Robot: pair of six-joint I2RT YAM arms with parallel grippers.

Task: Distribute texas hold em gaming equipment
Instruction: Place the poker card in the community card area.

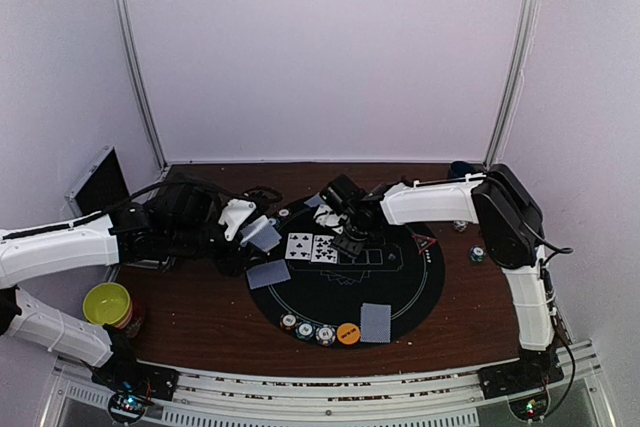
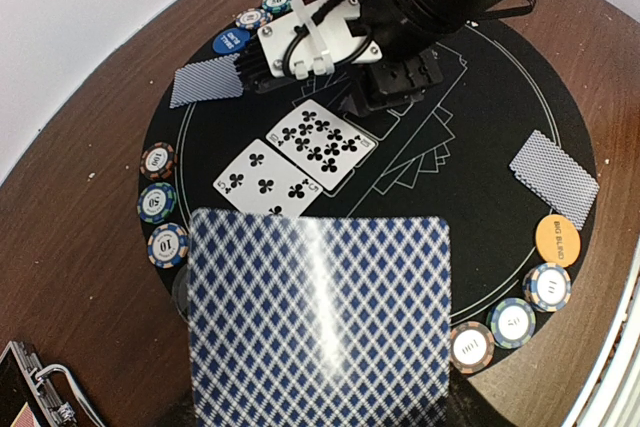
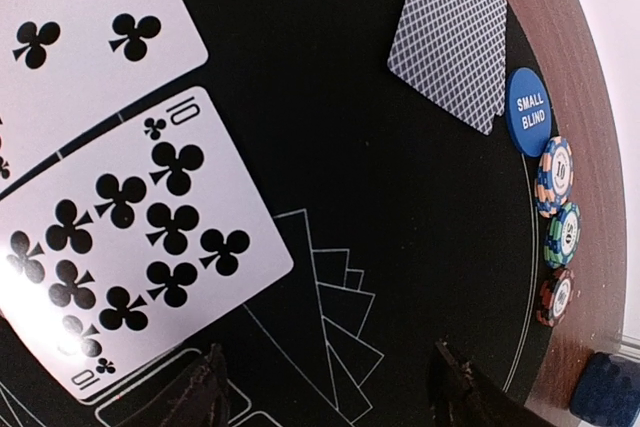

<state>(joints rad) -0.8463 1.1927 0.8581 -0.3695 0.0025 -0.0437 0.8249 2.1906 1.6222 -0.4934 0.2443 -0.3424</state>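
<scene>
Dealing the board.
Right gripper (image 3: 327,379) gapes empty over the ten of clubs (image 3: 140,247); left gripper (image 1: 252,231) pinches a face-down card (image 2: 320,317), perhaps several: lay one squarely beside the ten.

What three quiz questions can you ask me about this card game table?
1. True or false: the ten is a heart.
2. Pick one: the blue button reads A) Dealer, B) Small Blind, C) Big Blind.
3. How many chips sit in a row next to that button?
Key: 1 false, it is a club. 2 B. 3 three.
</scene>
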